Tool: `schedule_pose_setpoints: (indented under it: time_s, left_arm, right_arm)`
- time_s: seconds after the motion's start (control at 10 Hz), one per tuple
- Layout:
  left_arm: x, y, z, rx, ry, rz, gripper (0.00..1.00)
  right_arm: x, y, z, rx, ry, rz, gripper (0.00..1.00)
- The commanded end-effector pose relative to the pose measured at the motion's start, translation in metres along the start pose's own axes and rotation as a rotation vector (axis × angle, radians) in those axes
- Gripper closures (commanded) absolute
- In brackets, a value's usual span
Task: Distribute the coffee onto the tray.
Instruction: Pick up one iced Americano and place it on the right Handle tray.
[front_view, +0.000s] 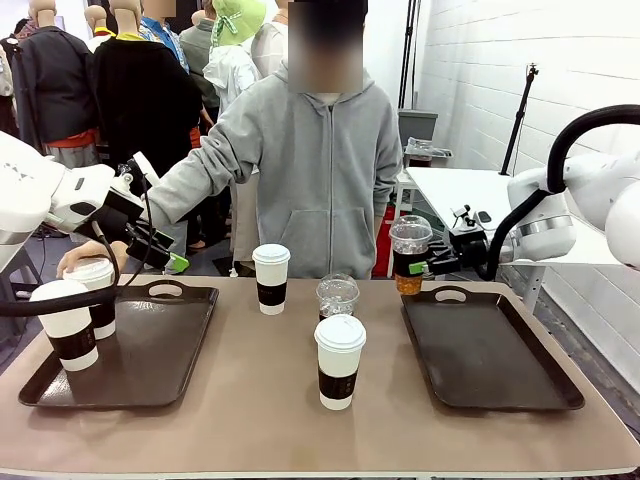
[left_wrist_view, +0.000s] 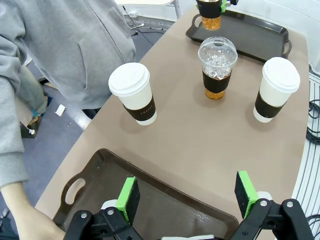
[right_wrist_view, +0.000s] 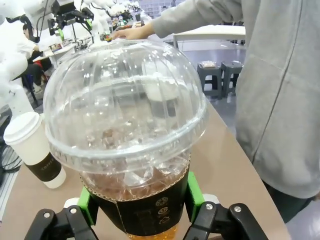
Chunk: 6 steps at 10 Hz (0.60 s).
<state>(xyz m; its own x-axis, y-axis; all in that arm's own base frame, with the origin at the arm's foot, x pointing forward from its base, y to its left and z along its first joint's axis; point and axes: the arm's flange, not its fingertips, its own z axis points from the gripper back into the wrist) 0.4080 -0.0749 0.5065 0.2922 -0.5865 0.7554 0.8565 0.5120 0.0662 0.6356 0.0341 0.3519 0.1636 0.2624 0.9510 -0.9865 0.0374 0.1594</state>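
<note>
I am holding the dome-lidded cup (front_view: 410, 250) in the right gripper (right_wrist_view: 137, 202), its green pads clamping the dark sleeve, over the far corner of the right tray (front_view: 500, 370). I am planning to lower it slowly and upright, well inside the rim, and to release only when it is standing flat. The left gripper (left_wrist_view: 187, 197) is hanging open above the left tray (front_view: 160, 350).

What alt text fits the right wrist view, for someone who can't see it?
The right gripper clamps a clear dome-lidded cup of iced dark drink, close to the camera. Behind, a white-lidded paper cup stands on the table at left; a person in a grey hoodie at right.
</note>
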Motion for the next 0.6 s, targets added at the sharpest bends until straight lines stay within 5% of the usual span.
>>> schedule_pose_setpoints:
  time_s: [0.0,0.5]
  left_arm:
    - [-0.003,0.004,-0.002,-0.013,-0.023,-0.017,0.00]
    - [-0.003,0.004,-0.002,-0.013,-0.023,-0.017,0.00]
  right_arm:
    - [0.007,-0.004,0.002,0.000,-0.002,0.016,0.19]
    - [-0.019,-0.003,0.024,-0.032,0.006,-0.007,0.19]
